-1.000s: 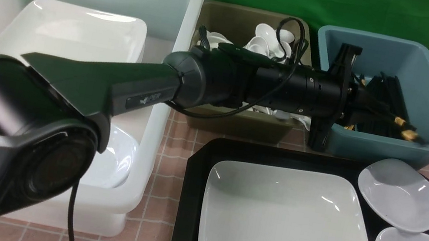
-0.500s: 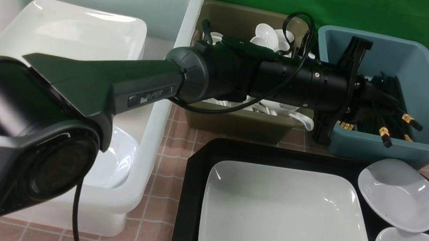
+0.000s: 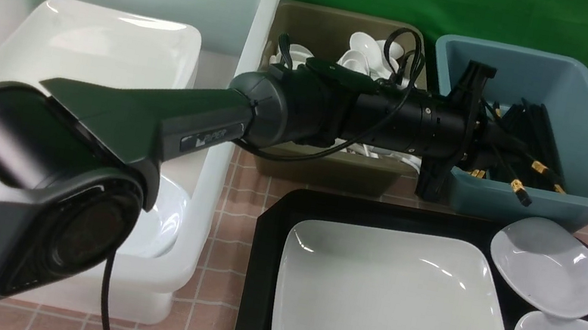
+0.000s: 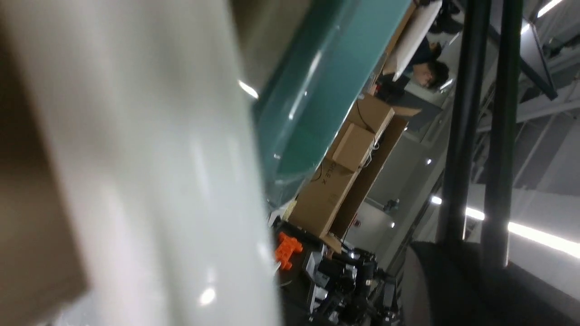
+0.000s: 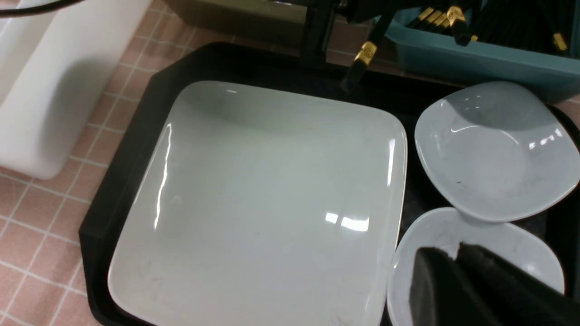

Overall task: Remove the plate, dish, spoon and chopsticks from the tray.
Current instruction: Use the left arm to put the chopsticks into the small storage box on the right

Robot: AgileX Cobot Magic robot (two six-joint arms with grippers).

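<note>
Glossy white rounded-square plate (image 3: 394, 316) on black tray (image 3: 260, 268)

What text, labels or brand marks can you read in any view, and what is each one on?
"PER": tail of a pale logo on the left arm, front view; its first letters are too blurred to read.
"LE X": dark print on a cardboard box, left wrist view; faint, so uncertain.
No print shows on the tray or the plate.

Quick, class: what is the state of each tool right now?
Left tool: cannot be told, its tips are hidden among chopsticks.
Right tool: closed, holding nothing.
</note>
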